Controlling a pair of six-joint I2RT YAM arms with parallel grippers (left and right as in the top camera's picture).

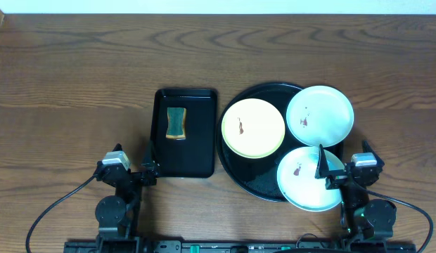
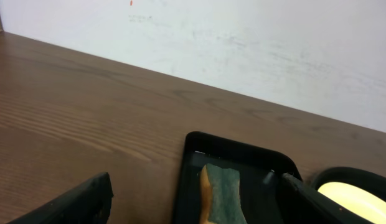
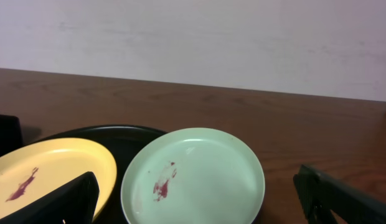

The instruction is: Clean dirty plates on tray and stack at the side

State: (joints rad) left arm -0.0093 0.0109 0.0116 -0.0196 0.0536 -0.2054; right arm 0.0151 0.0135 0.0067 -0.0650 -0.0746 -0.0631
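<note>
I count two tools, two trays, one sponge and three plates on the worktop [image 1: 63, 70]. My left tool [image 1: 149, 167] hovers just left of the rectangular black tray's [image 1: 200, 140] near corner, its jaws spread wide with nothing between them. The single yellow-and-green sponge [image 1: 176, 123] lies in that tray's far half; my left wrist view cuts off its near end.

To the right sits the round black tray [image 1: 253, 177] carrying all three plates: one yellow plate [image 1: 253, 127] on its left part, one mint plate [image 1: 320, 116] overhanging the far right rim, and another mint plate [image 1: 302, 179] overhanging the near right rim. Each bears one reddish-brown smear.

My right tool [image 1: 326, 172], also wide open and holding nothing, hangs over the nearer mint plate's right part, hiding some of its rim. From the right wrist, the yellow plate is cut off at the left edge, and I see only one mint plate.
</note>
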